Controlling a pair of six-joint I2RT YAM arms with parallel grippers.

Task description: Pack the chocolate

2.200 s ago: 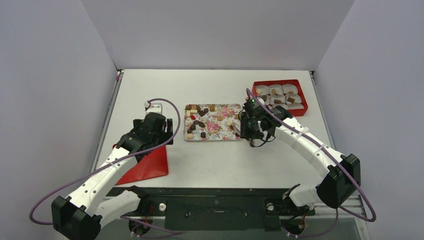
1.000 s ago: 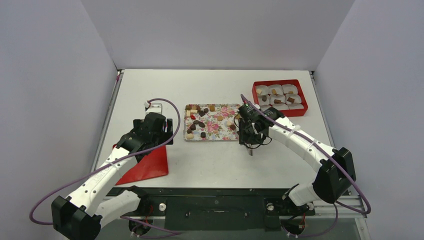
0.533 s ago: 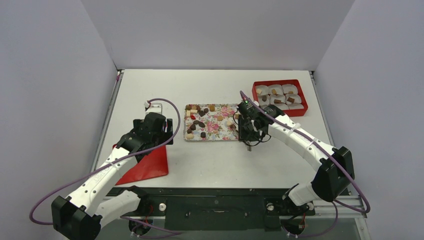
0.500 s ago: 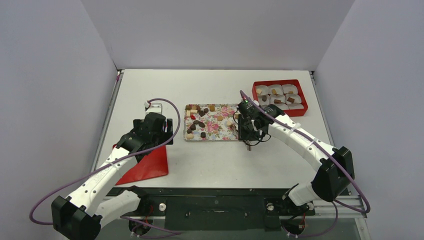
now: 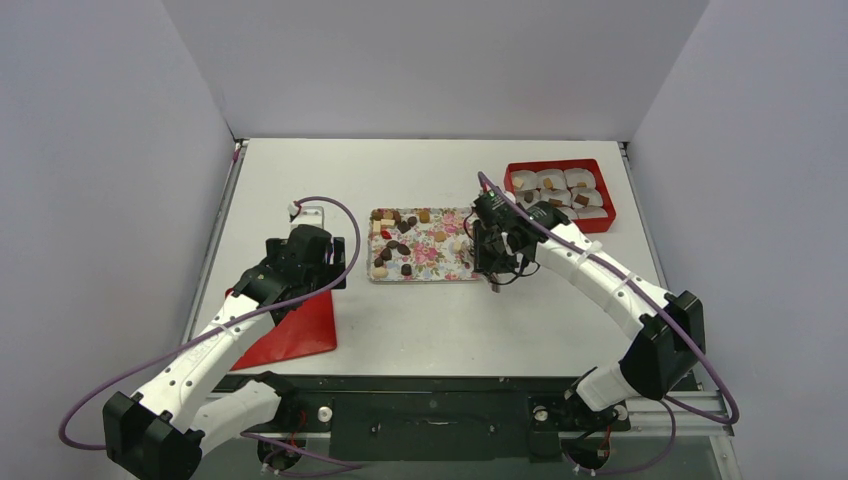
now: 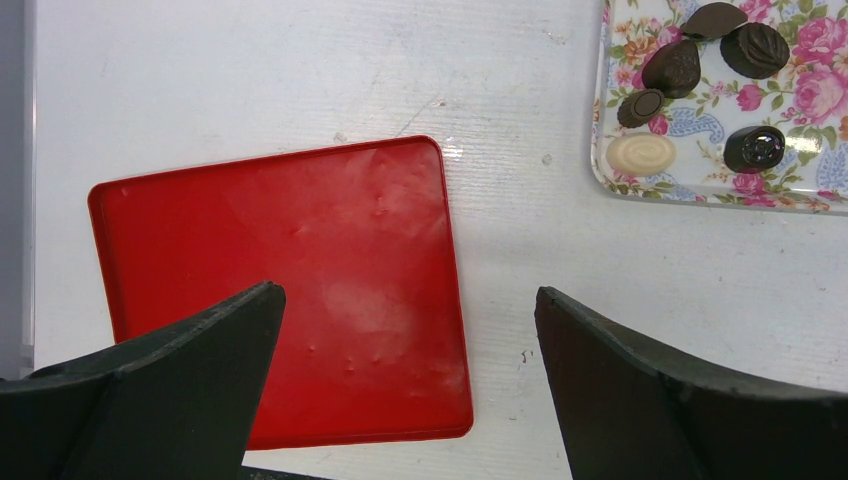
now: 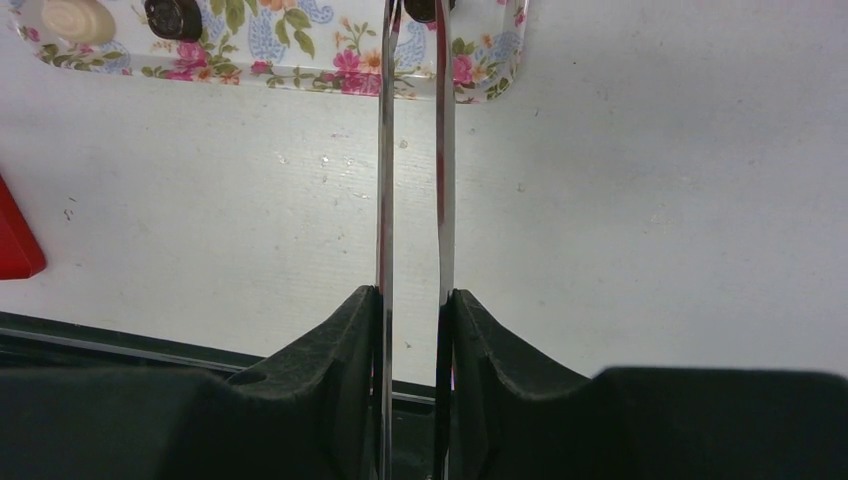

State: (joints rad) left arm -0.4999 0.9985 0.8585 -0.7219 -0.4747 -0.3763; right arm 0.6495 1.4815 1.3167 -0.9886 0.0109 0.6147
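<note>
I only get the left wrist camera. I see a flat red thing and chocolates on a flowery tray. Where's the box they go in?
Observer: A red box sits far back on the right, with white paper cups inside. Some cups already hold chocolates.
Operator: What's the other arm got?
Observer: The right gripper is shut on thin shiny tweezers.
Operator: Did they catch one?
Observer: A dark chocolate shows right at the tweezers' tips, over the flowered tray at its near right corner. I can't tell if it's pinched.
</note>
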